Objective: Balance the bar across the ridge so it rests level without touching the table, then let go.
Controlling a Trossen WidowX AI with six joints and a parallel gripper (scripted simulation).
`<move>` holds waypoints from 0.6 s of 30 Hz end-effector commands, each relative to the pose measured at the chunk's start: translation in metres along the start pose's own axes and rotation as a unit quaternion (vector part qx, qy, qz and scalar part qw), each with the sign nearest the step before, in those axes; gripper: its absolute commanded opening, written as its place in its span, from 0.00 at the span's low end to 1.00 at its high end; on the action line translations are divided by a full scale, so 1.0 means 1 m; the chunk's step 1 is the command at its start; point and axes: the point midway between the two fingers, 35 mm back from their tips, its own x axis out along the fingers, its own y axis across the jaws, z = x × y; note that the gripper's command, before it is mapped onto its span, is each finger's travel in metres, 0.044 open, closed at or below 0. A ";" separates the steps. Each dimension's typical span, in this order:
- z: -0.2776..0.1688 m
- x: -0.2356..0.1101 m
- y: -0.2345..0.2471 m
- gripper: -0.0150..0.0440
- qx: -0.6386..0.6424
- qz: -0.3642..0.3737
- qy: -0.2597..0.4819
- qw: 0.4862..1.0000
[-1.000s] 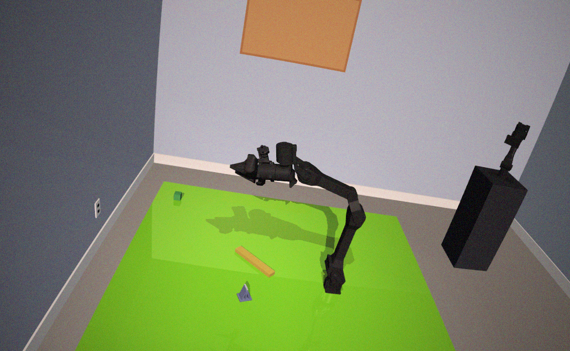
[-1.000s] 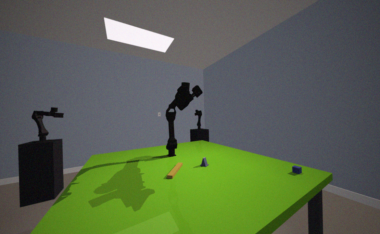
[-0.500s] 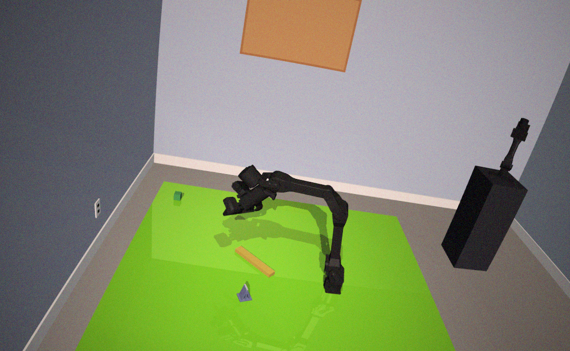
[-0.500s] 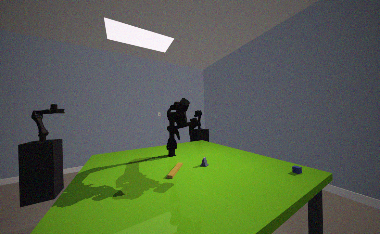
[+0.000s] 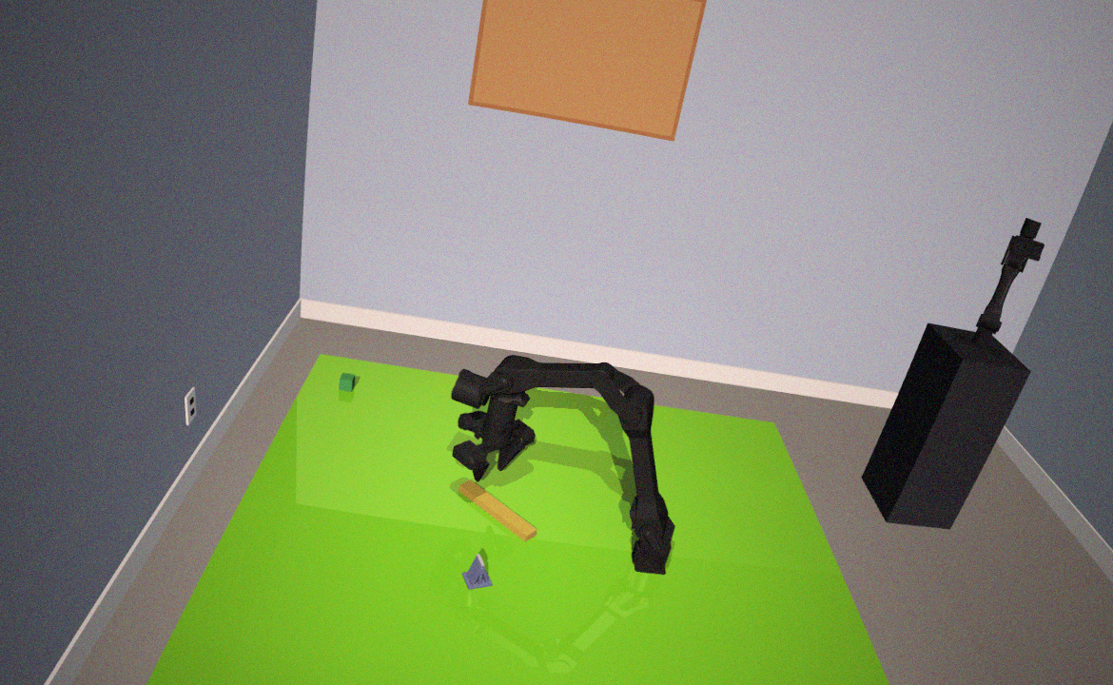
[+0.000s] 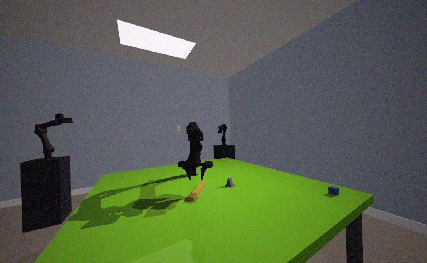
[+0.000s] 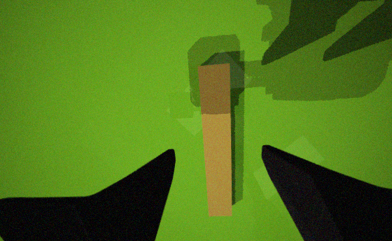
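Observation:
A tan wooden bar (image 5: 497, 509) (image 6: 195, 191) (image 7: 217, 140) lies flat on the green table (image 5: 288, 554) (image 6: 273, 212) (image 7: 65, 84). A small grey-blue wedge-shaped ridge (image 5: 478, 572) (image 6: 229, 182) stands upright on the table a short way from the bar, apart from it. My gripper (image 5: 491, 473) (image 6: 195, 178) (image 7: 217, 152) is open and empty. It points down and hovers a little above the bar's far end. In the wrist view its two dark fingers stand on either side of the bar without touching it. The ridge is outside the wrist view.
A green cube (image 5: 345, 382) sits near the table's far left corner. A blue cube (image 6: 333, 190) sits near the right edge. The arm's base (image 5: 653, 545) stands on the table right of the bar. Black pedestals (image 5: 939, 425) (image 6: 45, 193) stand off the table.

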 end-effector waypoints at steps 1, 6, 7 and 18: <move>-0.006 0.005 -0.004 0.79 -0.004 -0.003 0.023 1.000; -0.006 0.016 -0.004 0.79 -0.004 -0.003 0.022 1.000; -0.006 0.021 -0.004 0.79 -0.004 -0.003 0.022 1.000; -0.008 0.050 -0.005 0.79 -0.004 -0.003 0.023 1.000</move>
